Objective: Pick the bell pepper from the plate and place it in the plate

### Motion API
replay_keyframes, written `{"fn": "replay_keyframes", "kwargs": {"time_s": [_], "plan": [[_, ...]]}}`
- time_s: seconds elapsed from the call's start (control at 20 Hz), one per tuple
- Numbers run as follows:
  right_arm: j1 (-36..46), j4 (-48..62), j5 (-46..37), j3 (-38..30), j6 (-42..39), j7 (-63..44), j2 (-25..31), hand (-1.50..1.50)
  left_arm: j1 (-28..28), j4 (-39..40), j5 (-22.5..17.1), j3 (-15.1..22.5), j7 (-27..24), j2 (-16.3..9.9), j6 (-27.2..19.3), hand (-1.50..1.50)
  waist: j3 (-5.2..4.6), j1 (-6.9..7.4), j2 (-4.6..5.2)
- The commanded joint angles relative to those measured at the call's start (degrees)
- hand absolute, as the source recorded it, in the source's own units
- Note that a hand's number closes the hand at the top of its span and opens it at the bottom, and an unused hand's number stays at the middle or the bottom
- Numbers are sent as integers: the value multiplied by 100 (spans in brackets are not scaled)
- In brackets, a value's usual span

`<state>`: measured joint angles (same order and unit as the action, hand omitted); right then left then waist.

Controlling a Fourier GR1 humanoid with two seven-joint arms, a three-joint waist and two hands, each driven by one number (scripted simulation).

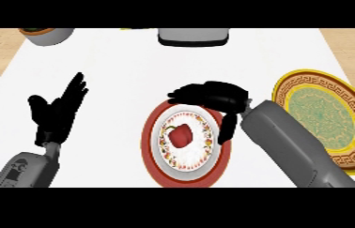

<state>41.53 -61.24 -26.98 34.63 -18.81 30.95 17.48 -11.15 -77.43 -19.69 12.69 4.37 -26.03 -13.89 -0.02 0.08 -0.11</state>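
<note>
At centre-near in the head view, the red bell pepper (181, 136) lies on the white patterned middle of the red-rimmed plate (149, 142). Your right hand (212, 96) hovers over that plate's far-right rim, fingers curled leftward and thumb hanging down toward the right edge; nothing is in its hold, and it stands apart from the pepper. Your left hand (55, 112) rests at the left, fingers straight and up, holding nothing. Yellow-rimmed plate (283, 88), the likely target, sits at the far right, part hidden behind the right forearm. Judgement on handling: the pepper is probably light, hollow, fairly stiff, with smooth waxy skin that may slip or roll. Take it across its widest body, thumb one side and fingers opposite, low enough not to ride off the rounded shoulders. Avoid nudging the plate rim.
</note>
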Motion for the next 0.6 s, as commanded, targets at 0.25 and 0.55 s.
{"fn": "replay_keyframes", "kwargs": {"time_s": [0.25,0.55], "plan": [[32,-298,-1296,391,71,-1118,-441,-150,-96,-75,301,-33,170,298,-68,0,1,8,8],[-24,-328,-1907,496,-332,-1493,-744,-150,-15,174,401,-388,-1,183,250,0,0,2,11]]}}
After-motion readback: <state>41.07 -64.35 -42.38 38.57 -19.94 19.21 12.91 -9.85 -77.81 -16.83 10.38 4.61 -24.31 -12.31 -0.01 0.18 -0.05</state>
